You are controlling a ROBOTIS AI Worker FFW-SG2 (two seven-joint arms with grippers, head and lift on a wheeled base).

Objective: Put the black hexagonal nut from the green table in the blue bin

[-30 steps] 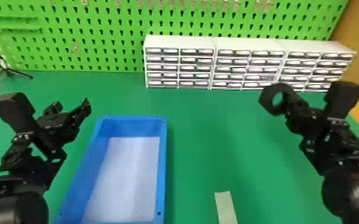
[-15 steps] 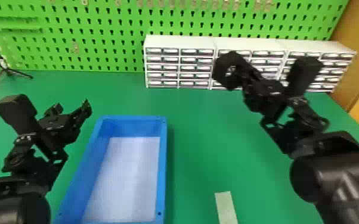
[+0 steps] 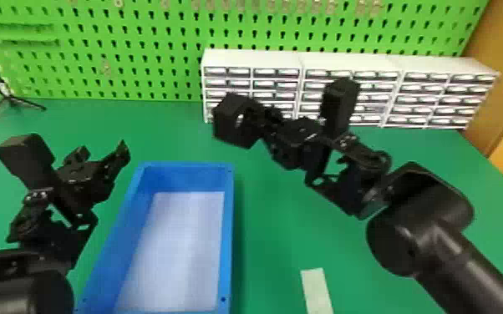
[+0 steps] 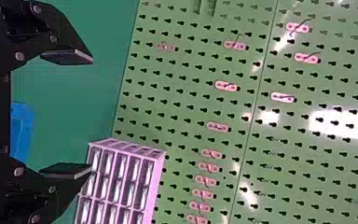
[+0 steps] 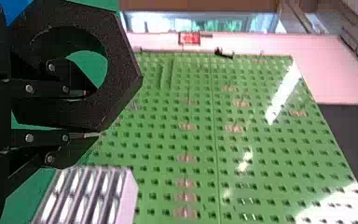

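Right gripper (image 5: 92,114) swung inward from three o'clock, bringing black nut (image 3: 226,127) close to blue bin (image 3: 228,234). Nut aloft, near bin's one o'clock; jaws narrow, clamping its wall, one finger through hole. Drop presumably next, once centred above rim. Left gripper (image 4: 91,115) at bin's ten o'clock, jaws wide, possible obstacle. Drawers (image 3: 259,58) behind, one o'clock; pale strip (image 3: 316,292) on worktop (image 3: 288,234), four o'clock.

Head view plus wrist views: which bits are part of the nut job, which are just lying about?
Job:
- black hexagonal nut, clamped in right gripper
- blue bin, the target
- green table, under the bin

Just there:
- white drawer units
- green pegboard
- small tripod
- pale strip right of bin
- left gripper, open, left of bin
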